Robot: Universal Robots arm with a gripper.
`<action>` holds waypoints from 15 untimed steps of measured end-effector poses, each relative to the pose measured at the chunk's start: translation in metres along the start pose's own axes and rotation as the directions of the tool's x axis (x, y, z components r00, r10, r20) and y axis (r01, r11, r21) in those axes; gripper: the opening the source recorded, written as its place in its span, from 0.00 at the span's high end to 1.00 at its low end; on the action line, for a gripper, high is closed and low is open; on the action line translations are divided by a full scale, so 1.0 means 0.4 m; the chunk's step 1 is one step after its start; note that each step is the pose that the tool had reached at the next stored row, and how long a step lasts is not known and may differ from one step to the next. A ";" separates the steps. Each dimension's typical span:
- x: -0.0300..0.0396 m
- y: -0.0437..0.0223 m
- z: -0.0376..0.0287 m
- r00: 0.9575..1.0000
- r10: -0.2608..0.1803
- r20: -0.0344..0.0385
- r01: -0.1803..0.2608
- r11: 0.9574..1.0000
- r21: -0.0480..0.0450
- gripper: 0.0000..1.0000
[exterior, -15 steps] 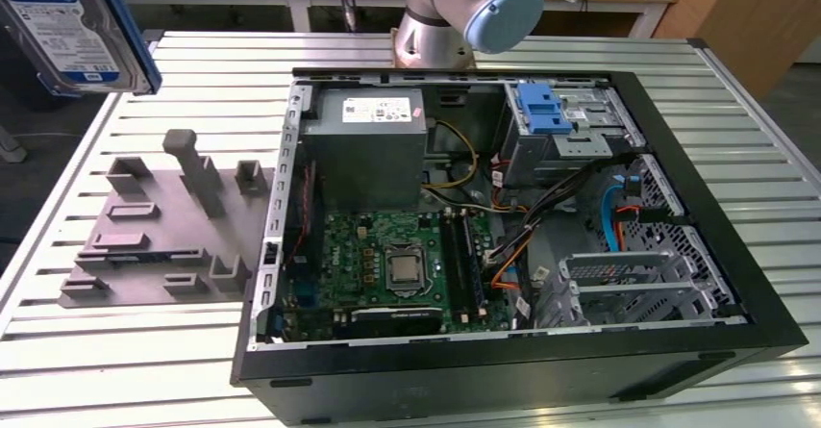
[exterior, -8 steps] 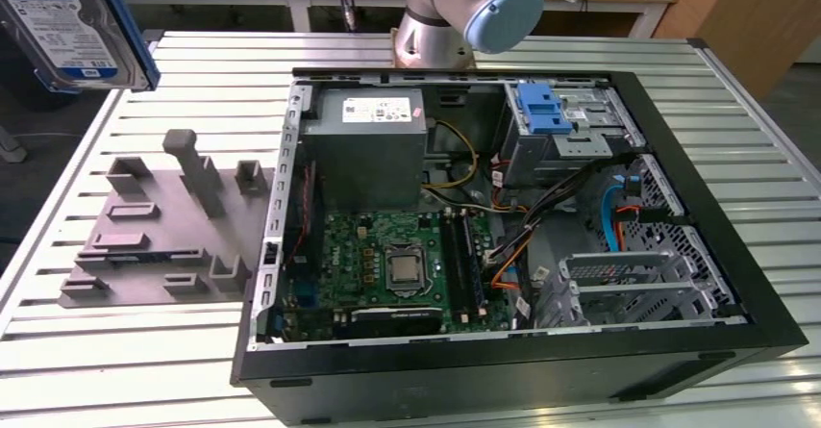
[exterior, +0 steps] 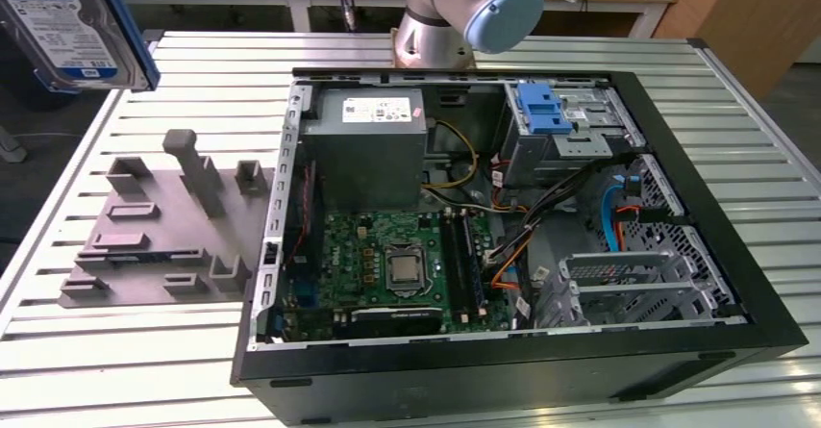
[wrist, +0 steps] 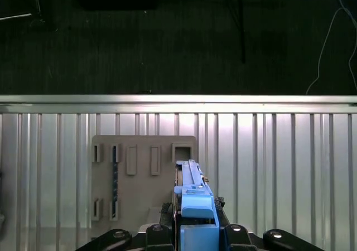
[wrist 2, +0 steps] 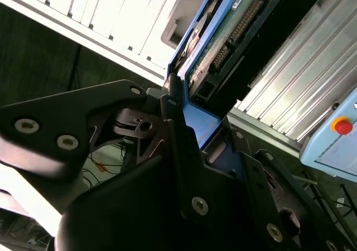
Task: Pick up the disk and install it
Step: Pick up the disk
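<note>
The disk (exterior: 71, 24), silver-grey with a blue-and-white label and a blue carrier frame, hangs high in the air at the exterior view's upper left, off the table's far corner. In the first wrist view the disk (wrist: 193, 192) stands edge-on between the black fingers (wrist: 159, 235), and my gripper (wrist: 195, 231) is shut on its lower end. The second wrist view has the same grip: my gripper (wrist 2: 189, 122) clamps the blue frame, and the disk (wrist 2: 228, 33) with its connector edge extends beyond it.
An open computer case (exterior: 718, 207) lies on the slatted metal table (exterior: 77, 370), with a drive cage and blue latch (exterior: 545, 111) at its far side. A grey holder fixture (exterior: 154, 236) (wrist: 139, 206) sits beside the case. The arm's base (exterior: 456, 14) stands behind.
</note>
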State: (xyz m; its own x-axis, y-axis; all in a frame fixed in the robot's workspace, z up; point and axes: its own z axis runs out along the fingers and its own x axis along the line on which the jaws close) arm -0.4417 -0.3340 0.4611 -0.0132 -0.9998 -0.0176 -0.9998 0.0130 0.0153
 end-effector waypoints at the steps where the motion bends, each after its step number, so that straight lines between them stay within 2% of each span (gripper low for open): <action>1: 0.004 -0.002 0.000 1.000 0.000 0.000 0.000 1.000 0.000 0.64; 7: 0.043 -0.005 0.000 1.000 0.000 0.000 0.000 1.000 0.000 0.64; 9: 0.050 -0.005 -0.003 1.000 0.000 0.000 0.000 1.000 0.000 0.64; 13: 0.052 -0.004 -0.037 1.000 0.000 0.000 0.000 1.000 -0.003 0.64; 15: 0.054 -0.004 -0.046 1.000 0.000 0.000 0.000 1.000 -0.004 0.64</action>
State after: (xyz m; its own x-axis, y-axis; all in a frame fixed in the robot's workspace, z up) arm -0.4401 -0.3558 0.4792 -0.0137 -0.9997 -0.0177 -0.9997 0.0133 0.0189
